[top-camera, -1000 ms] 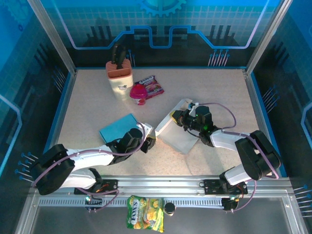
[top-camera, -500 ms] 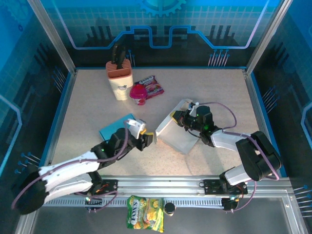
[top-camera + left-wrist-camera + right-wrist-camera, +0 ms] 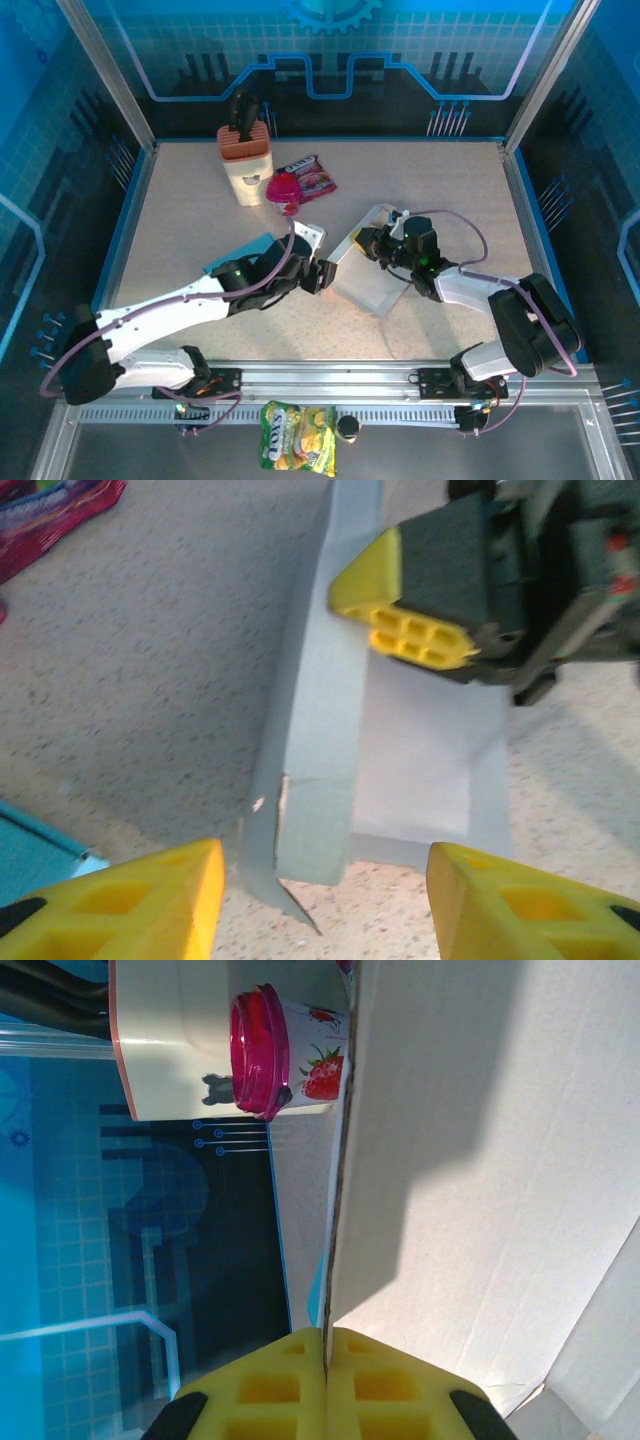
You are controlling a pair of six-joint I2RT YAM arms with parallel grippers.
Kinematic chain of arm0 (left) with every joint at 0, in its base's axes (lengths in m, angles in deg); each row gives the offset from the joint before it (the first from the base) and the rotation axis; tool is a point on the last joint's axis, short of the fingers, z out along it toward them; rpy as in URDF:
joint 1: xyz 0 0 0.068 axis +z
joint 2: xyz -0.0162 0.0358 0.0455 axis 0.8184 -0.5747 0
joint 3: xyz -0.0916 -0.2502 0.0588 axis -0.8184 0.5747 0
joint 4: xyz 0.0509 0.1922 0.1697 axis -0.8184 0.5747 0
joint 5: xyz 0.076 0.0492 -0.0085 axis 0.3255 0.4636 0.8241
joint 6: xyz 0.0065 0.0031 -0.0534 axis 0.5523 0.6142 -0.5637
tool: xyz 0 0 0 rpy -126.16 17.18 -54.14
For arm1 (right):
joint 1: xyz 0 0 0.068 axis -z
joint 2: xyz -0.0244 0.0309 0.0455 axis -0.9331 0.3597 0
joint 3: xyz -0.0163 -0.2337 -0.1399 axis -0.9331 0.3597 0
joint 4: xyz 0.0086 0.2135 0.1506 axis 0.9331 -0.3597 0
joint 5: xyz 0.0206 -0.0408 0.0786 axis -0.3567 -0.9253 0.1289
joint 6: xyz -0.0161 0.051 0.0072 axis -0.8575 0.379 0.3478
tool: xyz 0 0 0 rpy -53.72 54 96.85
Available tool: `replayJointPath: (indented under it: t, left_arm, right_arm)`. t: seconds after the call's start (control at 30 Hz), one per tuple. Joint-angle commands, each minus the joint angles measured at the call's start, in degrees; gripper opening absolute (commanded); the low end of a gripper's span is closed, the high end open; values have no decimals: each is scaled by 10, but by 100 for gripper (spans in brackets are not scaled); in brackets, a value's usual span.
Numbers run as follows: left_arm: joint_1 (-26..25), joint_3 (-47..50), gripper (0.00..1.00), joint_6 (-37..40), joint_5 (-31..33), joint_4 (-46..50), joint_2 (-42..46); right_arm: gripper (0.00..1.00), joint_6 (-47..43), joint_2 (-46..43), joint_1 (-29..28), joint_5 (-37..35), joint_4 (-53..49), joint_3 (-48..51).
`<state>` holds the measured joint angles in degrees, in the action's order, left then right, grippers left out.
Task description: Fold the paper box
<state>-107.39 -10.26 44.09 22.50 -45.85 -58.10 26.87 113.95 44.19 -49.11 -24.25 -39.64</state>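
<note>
Two grippers are listed. Right gripper [image 3: 325, 1348]: pads are clamped together on a wall edge of the paper box [image 3: 470, 1160]. Left gripper [image 3: 325, 880]: fingers are spread apart, with the box's low corner seen between them, ungripped. The box is laid mid-table [image 3: 450, 180]; a strawberry cup [image 3: 290, 1055] is stood beyond.

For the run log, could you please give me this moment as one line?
paper box: not yet folded | left gripper: open, facing its raised wall | right gripper: shut on its edge
</note>
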Motion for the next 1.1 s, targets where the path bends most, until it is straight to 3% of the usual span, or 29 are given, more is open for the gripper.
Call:
replayJointPath:
  t: [0.0, 0.4, 0.63, 0.87, 1.07]
  left_arm:
    - [10, -23, 54, -7, 22, 75, -17]
    - [57, -46, 52, 25, -59, 70, -65]
    - [67, -46, 54, 32, -85, 60, -55]
    - [82, -48, 56, 27, -158, 63, -41]
    - [100, -55, 55, 34, -172, 78, -52]
  right_arm:
    - [0, -5, -1, 0, -5, -47, -6]
    - [0, 0, 3, -1, -2, -42, -8]
    - [0, 0, 3, -1, -2, -42, -7]
    - [0, 0, 2, -1, -2, -48, -11]
    - [0, -1, 1, -1, -2, -49, -11]
